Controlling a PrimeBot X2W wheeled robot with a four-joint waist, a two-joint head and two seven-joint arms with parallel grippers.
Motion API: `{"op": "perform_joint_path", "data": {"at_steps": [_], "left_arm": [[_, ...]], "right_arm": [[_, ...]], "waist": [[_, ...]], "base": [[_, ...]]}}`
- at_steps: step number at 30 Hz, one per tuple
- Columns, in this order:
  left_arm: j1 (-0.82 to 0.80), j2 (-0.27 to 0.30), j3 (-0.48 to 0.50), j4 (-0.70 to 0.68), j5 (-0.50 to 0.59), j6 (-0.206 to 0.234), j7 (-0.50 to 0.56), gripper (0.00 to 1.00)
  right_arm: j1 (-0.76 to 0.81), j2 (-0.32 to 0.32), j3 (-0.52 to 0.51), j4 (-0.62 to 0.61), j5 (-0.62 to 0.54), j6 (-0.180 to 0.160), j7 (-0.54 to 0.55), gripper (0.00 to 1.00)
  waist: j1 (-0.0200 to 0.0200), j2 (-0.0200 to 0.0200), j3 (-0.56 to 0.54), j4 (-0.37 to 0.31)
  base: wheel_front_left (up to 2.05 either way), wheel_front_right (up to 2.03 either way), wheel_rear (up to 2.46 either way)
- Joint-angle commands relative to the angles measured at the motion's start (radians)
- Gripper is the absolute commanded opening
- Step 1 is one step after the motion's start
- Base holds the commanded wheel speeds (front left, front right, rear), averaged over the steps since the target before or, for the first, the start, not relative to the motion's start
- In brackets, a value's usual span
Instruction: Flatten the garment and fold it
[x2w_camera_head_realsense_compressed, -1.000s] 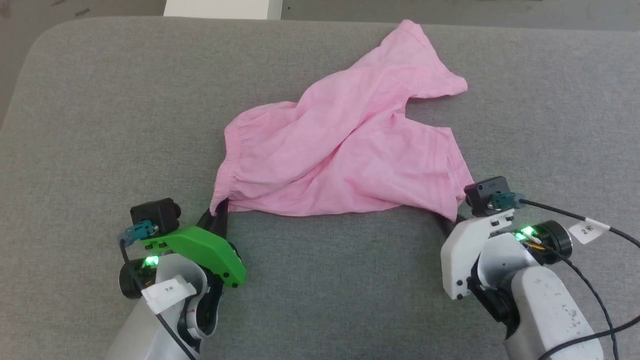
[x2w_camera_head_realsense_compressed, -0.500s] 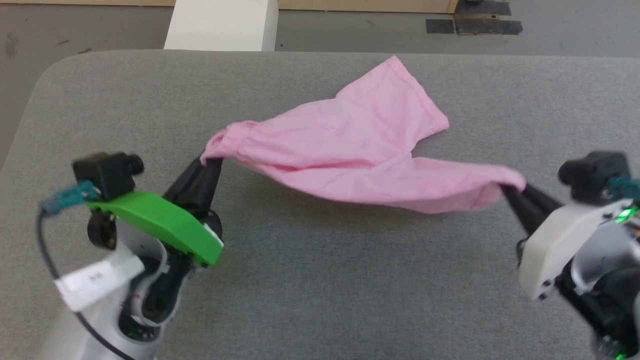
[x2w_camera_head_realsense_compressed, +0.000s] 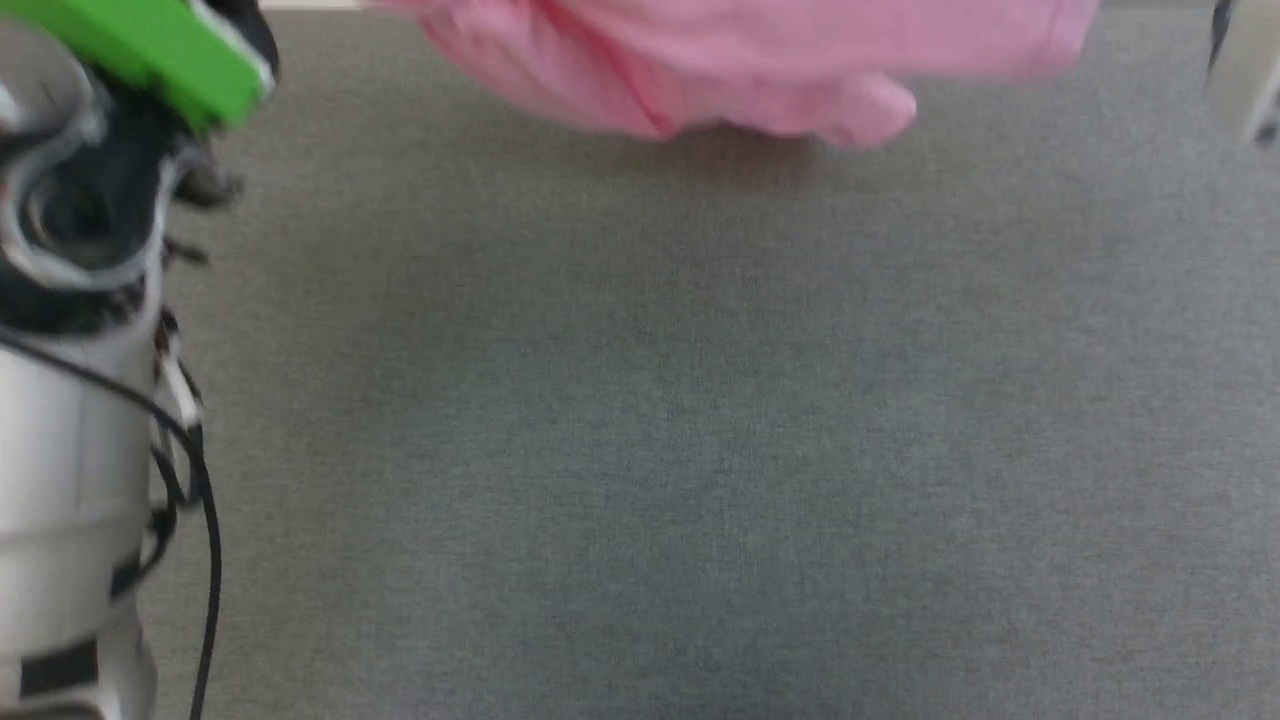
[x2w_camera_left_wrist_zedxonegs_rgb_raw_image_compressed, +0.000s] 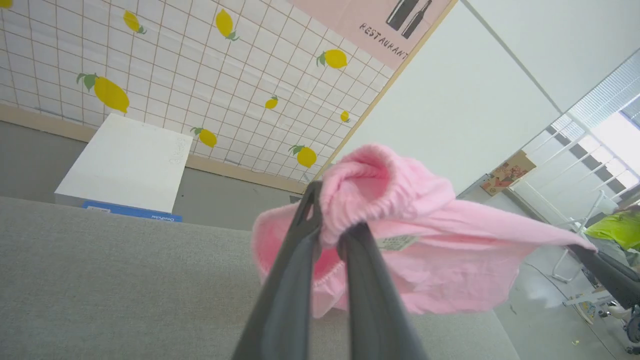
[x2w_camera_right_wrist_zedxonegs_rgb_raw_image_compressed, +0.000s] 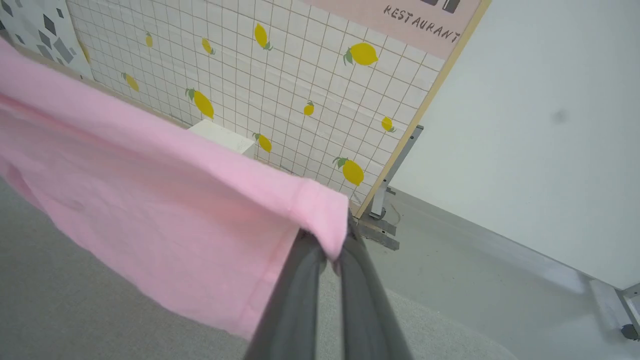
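One garment (x2w_camera_left_wrist_zedxonegs_rgb_raw_image_compressed: 450, 260) in left gripper (x2w_camera_left_wrist_zedxonegs_rgb_raw_image_compressed: 330, 220), right gripper (x2w_camera_right_wrist_zedxonegs_rgb_raw_image_compressed: 329, 244)

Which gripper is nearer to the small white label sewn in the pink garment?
Left. The left gripper pinches the waistband right beside the label; the right gripper grips the far end of the garment, well away.
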Motion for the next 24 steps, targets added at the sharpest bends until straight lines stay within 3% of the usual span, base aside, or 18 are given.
{"op": "perform_joint_path", "data": {"at_steps": [1, 7, 13, 17, 24], "left_arm": [[-0.068, -0.008, 0.009, 0.037, 0.018, 0.021, -0.003, 0.0], [-0.323, -0.059, 0.049, 0.218, 0.064, 0.066, -0.104, 0.0], [-0.428, -0.128, 0.101, 0.304, 0.04, 0.008, -0.246, 0.0], [-0.348, -0.125, 0.074, 0.353, 0.033, -0.049, -0.241, 0.0], [0.013, -0.055, -0.052, 0.356, 0.063, -0.112, -0.131, 0.0]], "right_arm": [[-0.073, 0.002, 0.014, 0.05, -0.016, -0.002, -0.024, 0.0], [-0.349, 0.048, 0.056, 0.255, -0.09, -0.002, -0.194, 0.0], [-0.459, 0.085, 0.069, 0.36, -0.137, -0.002, -0.388, 0.0], [-0.372, 0.074, 0.109, 0.391, -0.097, -0.002, -0.4, 0.0], [0.024, 0.009, 0.194, 0.289, 0.097, -0.002, -0.232, 0.0]], "waist": [[0.0, 0.0, 0.095, -0.022], [0.0, 0.0, 0.183, -0.044], [0.0, 0.0, 0.208, -0.047], [0.0, 0.0, 0.183, -0.037], [0.0, 0.0, 0.092, -0.027]], "base": [[0.0, 0.0, 0.0], [0.0, 0.0, 0.0], [0.0, 0.0, 0.0], [0.0, 0.0, 0.0], [0.0, 0.0, 0.0]]}}
